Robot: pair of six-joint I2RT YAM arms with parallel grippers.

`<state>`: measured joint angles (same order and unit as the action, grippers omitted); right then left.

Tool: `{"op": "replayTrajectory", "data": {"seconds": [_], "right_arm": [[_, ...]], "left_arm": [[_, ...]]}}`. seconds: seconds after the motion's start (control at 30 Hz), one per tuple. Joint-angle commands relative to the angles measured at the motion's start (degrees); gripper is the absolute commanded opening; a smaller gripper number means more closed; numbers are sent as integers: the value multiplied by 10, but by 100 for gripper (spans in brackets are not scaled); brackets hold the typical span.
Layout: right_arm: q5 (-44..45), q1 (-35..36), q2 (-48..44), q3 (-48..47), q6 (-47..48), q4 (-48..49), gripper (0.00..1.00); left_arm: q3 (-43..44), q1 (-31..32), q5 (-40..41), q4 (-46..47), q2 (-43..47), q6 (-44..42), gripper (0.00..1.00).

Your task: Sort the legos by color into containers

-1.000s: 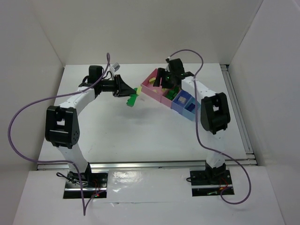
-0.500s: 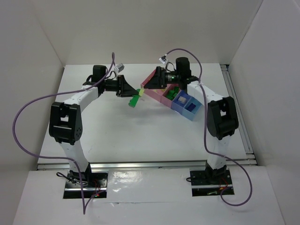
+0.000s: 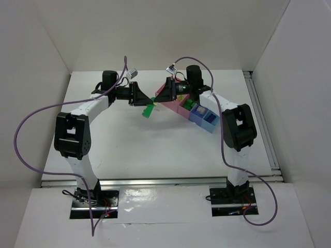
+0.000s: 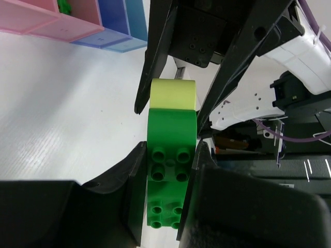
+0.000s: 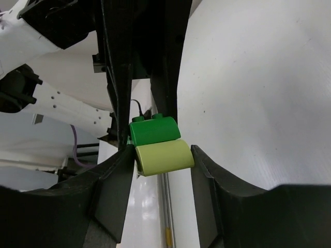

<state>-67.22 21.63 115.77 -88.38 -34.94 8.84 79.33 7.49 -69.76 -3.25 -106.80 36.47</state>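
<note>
My left gripper (image 4: 168, 165) is shut on a bright green lego (image 4: 170, 150), holding it above the table (image 3: 129, 139). A second green brick sits under it and a pale yellow-green lego (image 4: 172, 94) is stuck on its far end. My right gripper (image 5: 163, 155) faces it from the other side, jaws closing on that yellow-green lego (image 5: 164, 156), with the green one (image 5: 153, 130) just beyond. In the top view the two grippers meet over the stack (image 3: 150, 108), left of the containers (image 3: 178, 107).
The joined trays run diagonally at the back right, pink ones (image 4: 31, 20) then blue ones (image 3: 204, 116), with some bricks inside. White walls enclose the table. A metal rail (image 3: 264, 129) runs along the right edge. Purple cables loop above both arms.
My right gripper left the trays, swung left to the held stack, opened wide, then began closing around the yellow-green brick. The left gripper kept its grip and shifted slightly right.
</note>
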Motion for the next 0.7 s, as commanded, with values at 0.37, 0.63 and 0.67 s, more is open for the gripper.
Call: {"op": "replayTrajectory", "data": {"seconds": [0.37, 0.63, 0.67], "right_arm": [[38, -24, -33, 28, 7, 21, 28], [150, -32, -33, -6, 50, -73, 26], [176, -32, -27, -13, 58, -93, 25]], "left_arm": [[3, -28, 1, 23, 17, 15, 0], [-15, -49, 7, 64, 22, 46, 0], [-21, -49, 13, 70, 22, 52, 0]]}}
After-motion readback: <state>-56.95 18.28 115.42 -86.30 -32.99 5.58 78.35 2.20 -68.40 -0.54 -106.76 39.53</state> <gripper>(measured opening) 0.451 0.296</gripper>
